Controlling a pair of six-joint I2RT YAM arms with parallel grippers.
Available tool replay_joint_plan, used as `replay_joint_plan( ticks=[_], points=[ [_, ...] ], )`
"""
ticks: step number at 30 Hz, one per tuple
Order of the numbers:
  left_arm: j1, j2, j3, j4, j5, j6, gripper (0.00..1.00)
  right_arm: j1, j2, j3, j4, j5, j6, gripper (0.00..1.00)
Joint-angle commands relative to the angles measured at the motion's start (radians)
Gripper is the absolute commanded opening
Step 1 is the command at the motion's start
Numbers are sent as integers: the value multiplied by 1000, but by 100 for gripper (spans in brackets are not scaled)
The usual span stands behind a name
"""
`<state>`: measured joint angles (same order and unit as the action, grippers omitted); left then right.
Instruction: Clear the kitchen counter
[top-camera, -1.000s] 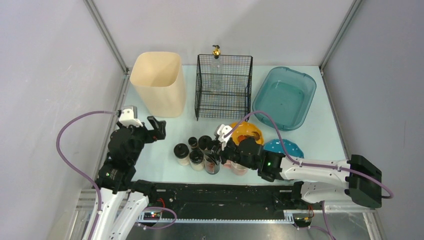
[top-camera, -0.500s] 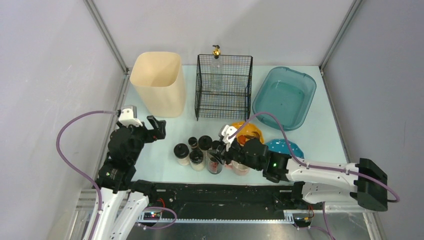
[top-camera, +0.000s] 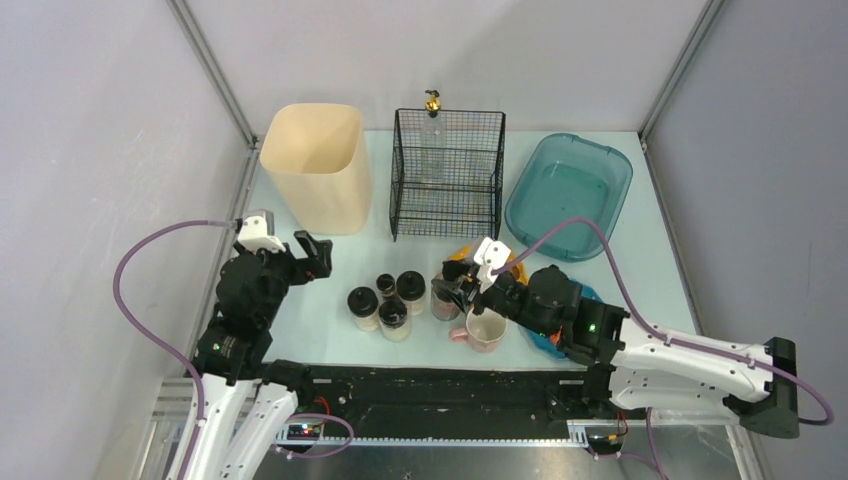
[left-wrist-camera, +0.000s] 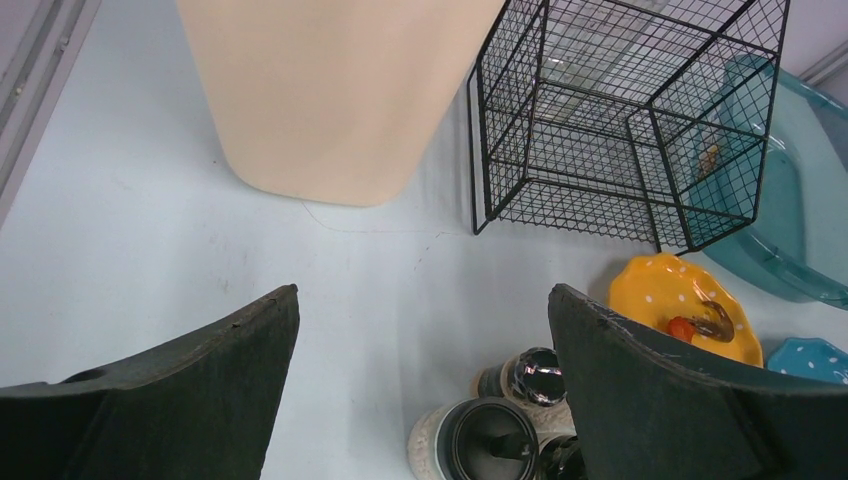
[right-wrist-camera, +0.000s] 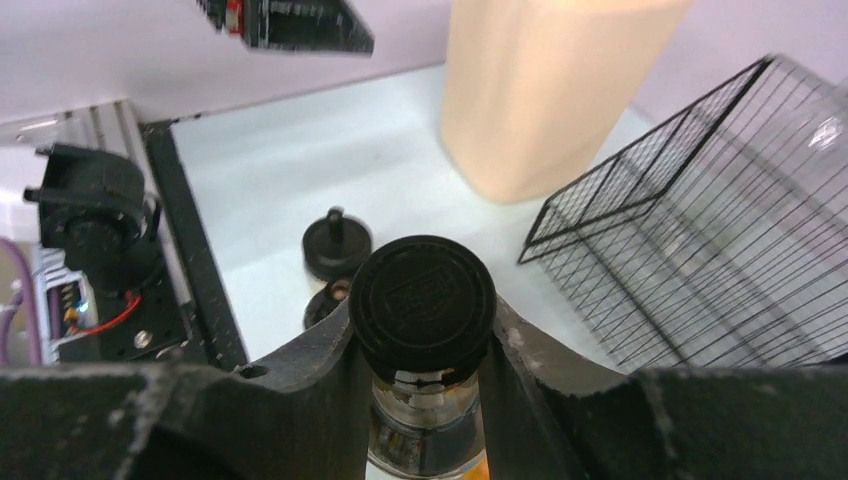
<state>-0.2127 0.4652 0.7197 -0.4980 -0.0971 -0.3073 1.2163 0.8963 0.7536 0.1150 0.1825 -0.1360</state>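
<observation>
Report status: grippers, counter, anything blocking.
Left gripper open, empty. Right gripper shut on black-capped jar. Kitchen counter holds four other jars, mug, orange plate. Mug close beside grip.

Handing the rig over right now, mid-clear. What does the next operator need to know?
Left gripper: open, empty, above the kitchen counter near the cream bin.
Right gripper: shut on a black-lidded jar, beside the pink mug.
On the counter: cluster of jars, the mug, orange plate, blue plate.
Done: little to show; teal tub looks empty.
Left: place the held jar, then the rest.
</observation>
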Motion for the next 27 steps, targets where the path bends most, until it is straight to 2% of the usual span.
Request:
replay_joint_plan(
  ticks=[1, 4, 9, 20, 23, 27],
  points=[
    [12, 6, -3, 30, 17, -11, 98, 1, -30, 168, 98, 80, -157, 0],
    [13, 4, -4, 30, 18, -11, 98, -38, 7, 248, 93, 102, -238, 0],
    [16, 2, -4, 31, 18, -12, 98, -162, 80, 360, 103, 94, -270, 0],
    [19, -6, -4, 31, 21, -12, 98, -515, 331, 570, 280, 21, -138, 0],
    [19, -9, -4, 32, 23, -12, 98, -599, 430, 686, 288, 4, -57, 0],
    [26, -11, -4, 32, 26, -12, 98, -655, 562, 845, 284, 6, -33, 0]
  ],
)
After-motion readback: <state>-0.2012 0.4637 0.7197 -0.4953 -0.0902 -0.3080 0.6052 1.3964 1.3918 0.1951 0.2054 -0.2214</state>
